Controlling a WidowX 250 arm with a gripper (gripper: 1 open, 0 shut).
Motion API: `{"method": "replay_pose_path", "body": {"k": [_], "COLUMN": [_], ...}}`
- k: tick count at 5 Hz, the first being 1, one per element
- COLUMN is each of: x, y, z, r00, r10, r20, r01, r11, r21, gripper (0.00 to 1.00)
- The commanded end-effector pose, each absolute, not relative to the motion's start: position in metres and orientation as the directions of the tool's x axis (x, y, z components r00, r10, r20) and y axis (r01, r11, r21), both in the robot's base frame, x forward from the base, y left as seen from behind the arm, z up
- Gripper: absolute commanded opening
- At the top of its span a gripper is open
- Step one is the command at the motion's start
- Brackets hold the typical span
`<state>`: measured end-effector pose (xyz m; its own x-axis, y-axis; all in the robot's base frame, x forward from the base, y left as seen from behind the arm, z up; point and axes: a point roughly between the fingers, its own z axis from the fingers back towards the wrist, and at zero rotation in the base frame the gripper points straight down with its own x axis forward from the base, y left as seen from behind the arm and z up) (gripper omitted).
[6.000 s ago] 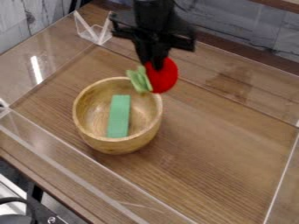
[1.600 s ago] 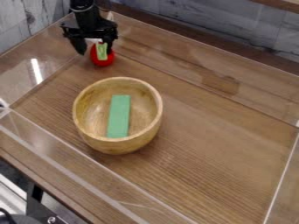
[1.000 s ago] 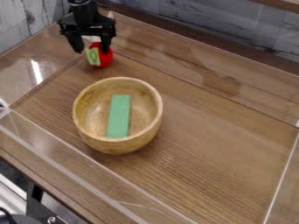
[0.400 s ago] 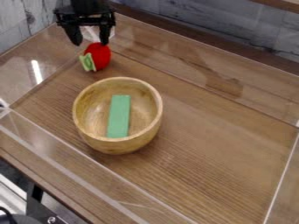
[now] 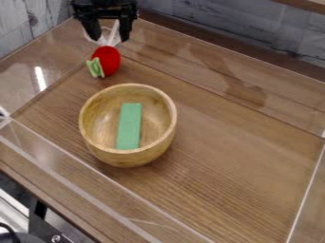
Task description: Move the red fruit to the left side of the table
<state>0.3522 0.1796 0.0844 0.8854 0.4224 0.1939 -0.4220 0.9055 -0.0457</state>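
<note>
The red fruit (image 5: 106, 61) lies on the brown wood-grain table (image 5: 241, 142) at the far left, its light-green leafy cap pointing left. My black gripper (image 5: 110, 33) hangs above and a little behind the fruit, open, with nothing between its fingers and clear of the fruit.
A round wooden bowl (image 5: 127, 124) holding a flat green block (image 5: 129, 125) stands in front of the fruit. Low clear acrylic walls (image 5: 38, 52) run along the table's edges, the left one close to the fruit.
The gripper carried the fruit from beside the bowl to the far left, let it go there and has risen away from it. The fruit now lies free on the table.
</note>
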Motion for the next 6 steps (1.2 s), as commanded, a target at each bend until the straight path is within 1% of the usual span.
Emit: {"method": "replay_pose_path", "body": {"k": [1, 2, 3, 6], "x": [0.362, 0.372, 0.374, 0.371], "y": [0.173, 0.169, 0.173, 0.164], "z": [0.123, 0.124, 0.114, 0.089], "r00": [0.886, 0.902, 0.916, 0.828], "r10": [0.362, 0.322, 0.282, 0.489], "r20": [0.288, 0.287, 0.284, 0.275], "r01": [-0.367, -0.325, -0.288, -0.512], "r11": [0.929, 0.945, 0.957, 0.859], "r21": [-0.038, -0.039, -0.024, 0.015], "gripper": [1.00, 1.00, 0.00, 0.00]}}
